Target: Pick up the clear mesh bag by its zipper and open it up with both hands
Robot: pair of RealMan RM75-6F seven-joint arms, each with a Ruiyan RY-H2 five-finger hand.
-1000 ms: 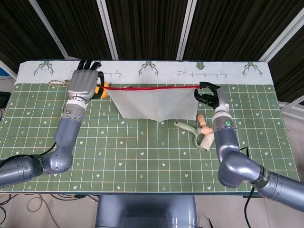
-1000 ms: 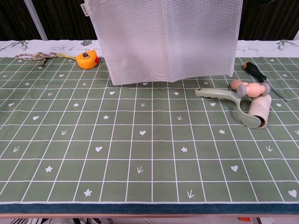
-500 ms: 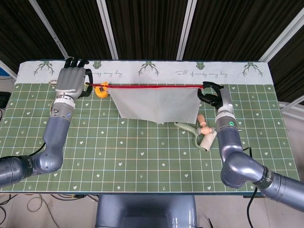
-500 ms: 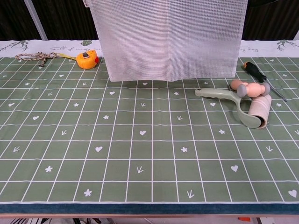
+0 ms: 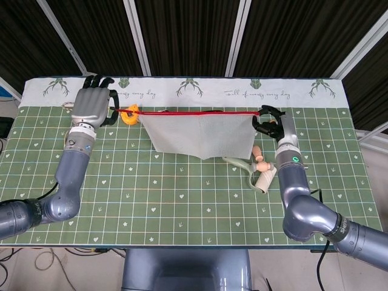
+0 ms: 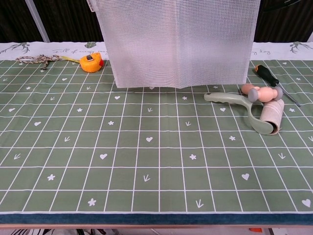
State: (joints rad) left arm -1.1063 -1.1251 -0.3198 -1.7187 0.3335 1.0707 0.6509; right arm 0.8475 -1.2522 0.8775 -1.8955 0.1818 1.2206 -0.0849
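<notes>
**Mesh bag aloft, zipper drawn taut between two hands**

Nearest the robot: bare green gridded cloth, nothing lying on it.

Middle ground, right: lint roller with pale green handle, lying flat; a small wooden figure touching its upper side; a screwdriver just beyond, dark handle pointing away.

Middle ground, centre: mesh bag, clear white, hanging upright above the cloth, lower edge well clear of the table in the chest view. From the head view its red zipper ran as a straight line across the top, the mesh sagging beneath it.

Left hand: raised at the zipper's left end, back of hand to the camera, fingers extended upward. The red line ended at this hand, so it was judged to be pinching the pull; the pinch itself was hidden.

Right hand: fingers curled around the bag's right top corner, holding it.

Far ground, left: orange tape measure and a knotted cord near the cloth's pale border.

Progress, as judged: bag lifted and held by both hands; zipper seemingly drawn well past the mesh's left edge. Remaining: spreading the mouth apart, which looked flat and closed.
</notes>
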